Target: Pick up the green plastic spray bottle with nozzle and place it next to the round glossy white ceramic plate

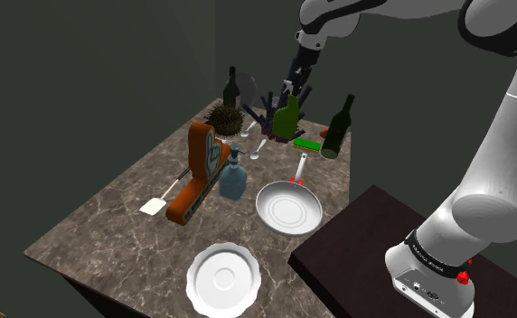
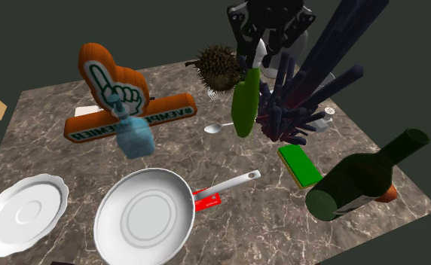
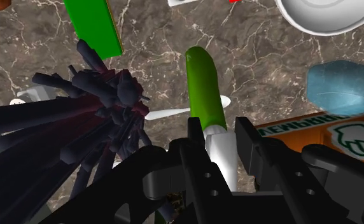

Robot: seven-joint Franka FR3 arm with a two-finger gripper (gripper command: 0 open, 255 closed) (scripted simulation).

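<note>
I'm looking down on a dark marble table (image 1: pixel 112 217), with the white arm (image 1: pixel 510 108) reaching from its stand (image 1: pixel 356 244) over the far end. Biggest piece on the table is an orange foam finger (image 2: pixel 116 94), standing towards the second exterior view's left. Next to it is a white frying pan (image 2: pixel 145 218), handle pointing at the far end. The round white plate (image 1: pixel 223 278) sits by the near edge in the shoulder view, just beside the pan.

A dark green wine bottle (image 1: pixel 339 128) stands at the shoulder view's right edge of the table. Then comes a dark purple spiky cluster (image 2: pixel 304 83), bristling at the far end.

Right against that cluster is the green spray bottle (image 2: pixel 246 102), with its green body pointing down and its white neck up. The gripper (image 3: pixel 220 127) is clamped on that white neck, one finger (image 3: pixel 196 137) on either side and both touching it. I think the bottle's base is just off the marble, though I can't be sure from these angles. It's well apart from the plate, with the pan between them.

Smaller things: a pale blue bottle (image 2: pixel 135 135) in front of the foam finger, a flat green block (image 2: pixel 300 166) near the wine bottle, and a spoon (image 2: pixel 218 127) lying just beside the spray bottle.
</note>
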